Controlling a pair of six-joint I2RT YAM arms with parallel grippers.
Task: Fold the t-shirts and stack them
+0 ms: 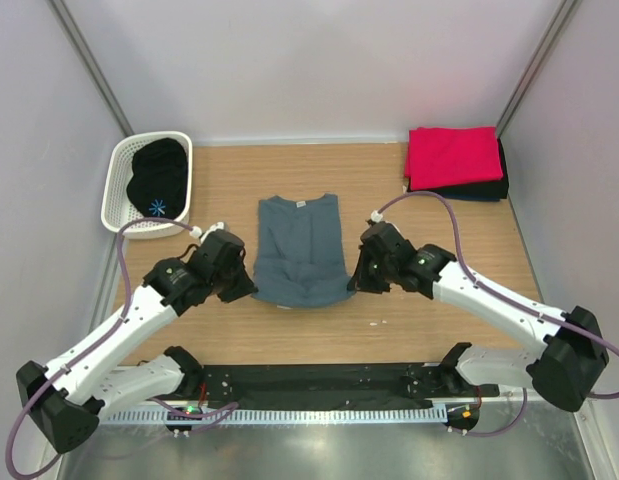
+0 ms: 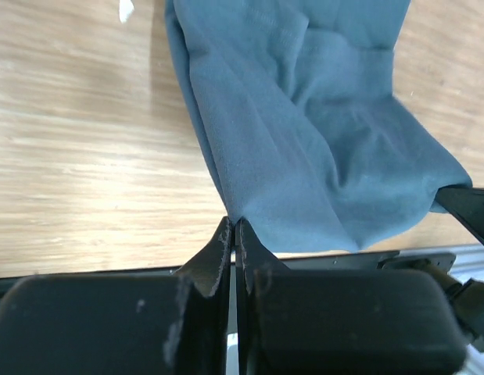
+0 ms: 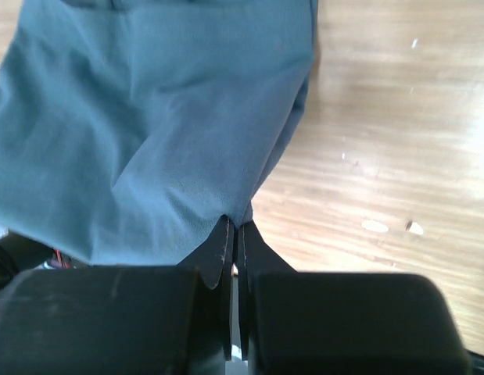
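Shirt point(image 1: 301, 250), slate blue-grey, is pinched at both near hem corners. The left end effector point(image 2: 232, 224) is closed tight on the left corner and the right end effector point(image 3: 235, 224) on the right corner, each with only a small bite of cloth between its black tips. From those two grips the cloth runs away across the middle of the worktop point(image 1: 409, 320), collar and neck tag at the far end. The sides look tucked in, so the outline is a narrow rectangle.

The step in hand appears to be the cross fold, hem to collar. The next move calls for both arms to lift together and carry the hem away toward the neck at an even pace, level with each other, so that the fold line lies straight. The bites are shallow, so a corner may slip if one arm pulls ahead.

The cloth is a soft, matte, fine knit, creased into loose ridges near the grips. The worktop is smooth pale wood grain. At the far right corner a red shirt point(image 1: 451, 155) lies folded square on dark shirts point(image 1: 489, 188). At the far left a white perforated plastic basket point(image 1: 117, 190) holds a crumpled black shirt point(image 1: 159, 172) with a small blue print.
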